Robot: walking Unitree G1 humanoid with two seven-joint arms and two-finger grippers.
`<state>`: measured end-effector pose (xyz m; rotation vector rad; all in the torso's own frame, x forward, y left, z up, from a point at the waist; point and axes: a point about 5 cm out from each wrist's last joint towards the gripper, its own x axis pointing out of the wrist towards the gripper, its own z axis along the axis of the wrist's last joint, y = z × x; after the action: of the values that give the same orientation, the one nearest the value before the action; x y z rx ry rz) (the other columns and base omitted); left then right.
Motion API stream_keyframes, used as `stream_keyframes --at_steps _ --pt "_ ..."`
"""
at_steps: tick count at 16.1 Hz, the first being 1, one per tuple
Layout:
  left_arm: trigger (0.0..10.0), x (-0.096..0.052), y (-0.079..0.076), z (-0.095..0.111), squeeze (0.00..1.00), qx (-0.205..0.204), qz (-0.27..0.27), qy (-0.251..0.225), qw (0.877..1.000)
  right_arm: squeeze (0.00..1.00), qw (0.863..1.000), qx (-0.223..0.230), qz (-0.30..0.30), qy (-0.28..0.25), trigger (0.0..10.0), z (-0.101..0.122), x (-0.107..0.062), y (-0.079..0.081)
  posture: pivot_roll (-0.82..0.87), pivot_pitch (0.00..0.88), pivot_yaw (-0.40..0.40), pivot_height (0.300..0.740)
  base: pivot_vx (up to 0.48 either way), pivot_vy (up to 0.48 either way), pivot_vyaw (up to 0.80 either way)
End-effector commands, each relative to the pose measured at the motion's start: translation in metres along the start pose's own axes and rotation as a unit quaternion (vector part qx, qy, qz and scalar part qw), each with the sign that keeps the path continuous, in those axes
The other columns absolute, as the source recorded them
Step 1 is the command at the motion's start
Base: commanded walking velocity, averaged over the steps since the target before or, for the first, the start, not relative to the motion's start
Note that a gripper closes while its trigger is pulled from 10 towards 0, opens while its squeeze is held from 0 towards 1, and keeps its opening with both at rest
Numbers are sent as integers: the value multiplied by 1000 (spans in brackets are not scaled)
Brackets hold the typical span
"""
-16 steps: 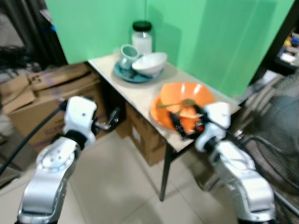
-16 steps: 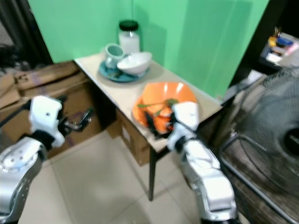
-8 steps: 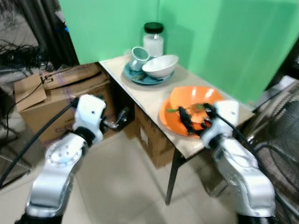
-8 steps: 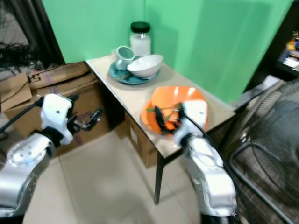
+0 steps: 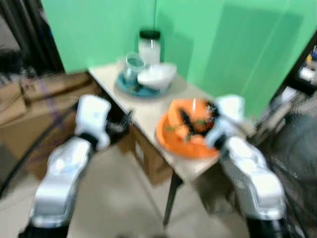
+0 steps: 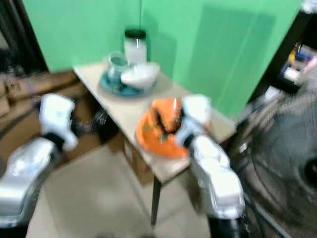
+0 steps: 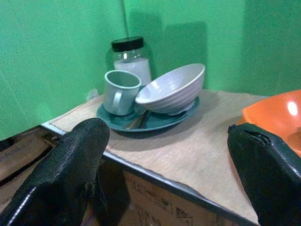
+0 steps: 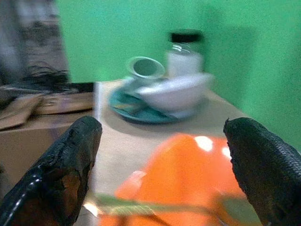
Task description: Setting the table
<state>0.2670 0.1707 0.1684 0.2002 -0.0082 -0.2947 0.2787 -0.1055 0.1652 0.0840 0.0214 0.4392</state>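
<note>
Standing on a small table [image 7: 197,155]: one jar [image 7: 131,59], one mug [image 7: 120,92], one white bowl [image 7: 174,89], one teal plate [image 7: 155,120], one orange bowl [image 5: 190,134] at 4 o'clock, left gripper [image 7: 164,169] and right gripper [image 8: 162,160] both spread, empty.

Cardboard boxes [image 5: 29,94] under table; fan [image 6: 292,163] beside.

The right gripper [image 5: 195,119] has pushed further in over the wide orange plastic bowl [image 5: 185,141], toward its far rim. The left gripper [image 5: 124,124] has closed in on the table edge in front of the teal plate.

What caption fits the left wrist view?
Open left end effector faces teal plate holding mug and white bowl.
</note>
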Motion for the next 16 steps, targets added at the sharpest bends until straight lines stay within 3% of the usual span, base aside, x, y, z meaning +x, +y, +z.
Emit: stream_keyframes --at_steps 1,2,9,12,13,14,15,16 --pt "10000 1 -7 1 1000 0 -12 -3 1000 404 1000 -8 -22 12 10000 -4 -8 -11 105 0 -26 740 311 0 0" --pt "10000 2 -7 2 1000 1 -10 -5 1000 0 1000 -7 -22 13 10000 -4 -9 -11 105 0 -24 740 255 0 0" --pt "10000 3 -2 5 1000 6 5 -12 1000 0 1000 1 -19 11 10000 -2 -10 -10 104 0 -24 740 0 0 0" --pt "10000 3 4 6 937 10 16 -12 1000 0 1000 -1 -30 11 10000 0 -8 -16 106 0 -28 740 0 0 0" --pt "10000 2 5 5 718 12 18 -11 1000 0 999 -13 -39 17 10000 0 -7 -20 107 0 -28 740 0 0 0" --pt "10000 1 7 5 576 16 18 -8 1000 0 998 -22 -50 21 10000 0 -7 -26 109 0 -25 740 0 0 0" --pt "10000 1 9 4 337 19 17 -6 1000 0 998 -24 -55 23 10000 1 -7 -29 109 0 -20 740 0 0 0" --pt "10000 0 10 4 231 21 13 -4 1000 0 998 -27 -54 26 10000 1 -7 -29 108 0 -9 740 0 0 0"
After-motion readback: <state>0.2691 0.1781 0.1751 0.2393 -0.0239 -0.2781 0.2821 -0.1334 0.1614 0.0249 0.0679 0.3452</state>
